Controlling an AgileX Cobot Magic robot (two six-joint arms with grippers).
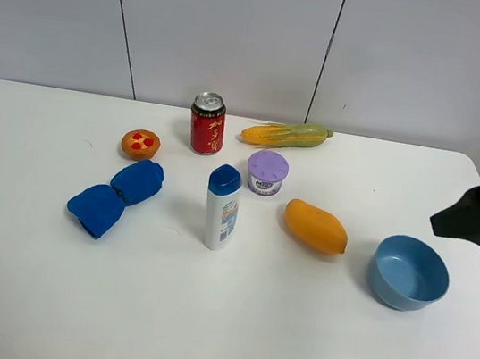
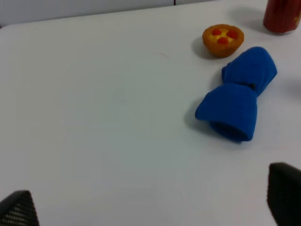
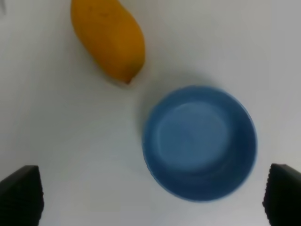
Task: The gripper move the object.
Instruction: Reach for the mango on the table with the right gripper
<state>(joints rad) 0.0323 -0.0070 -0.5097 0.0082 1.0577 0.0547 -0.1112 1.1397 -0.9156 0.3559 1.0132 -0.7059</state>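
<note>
- Mango [image 1: 315, 226] is lying on its side on the table [image 1: 198, 336], between the bottle [image 1: 221, 207] and the bowl [image 1: 386, 290]. It is near the bowl but not touching it, and nothing is leaning on it.
- In the right wrist view its tapered end is pointing toward the bowl rim, with a gap of bare table between them.
- Right gripper [image 3: 151, 193] is hanging above the bowl side of the table with its fingers spread wide and nothing between them. It is not over the mango yet.
- Left gripper [image 2: 151, 202] is sitting over the far-left area by the blue cloth [image 2: 237, 101], also spread and empty. I'm reading it as out of this job.
- Handling guess: the skin is looking smooth and rounded, so I'm expecting it to be slippery and prone to rolling. It is probably rigid or firm and fairly light. I can't tell whether it is real fruit or a replica.
- Where to grip: I'm suggesting across the short axis at the fat middle, pads on the two long flanks, coming straight down.
- I'm avoiding the tapered end, since the sloped sides would likely squirt it out of the pinch.
- The spread looks wider than the mango's width, so clearance is likely fine.
- Risk: an off-centre close nudging it toward the bowl.
</note>
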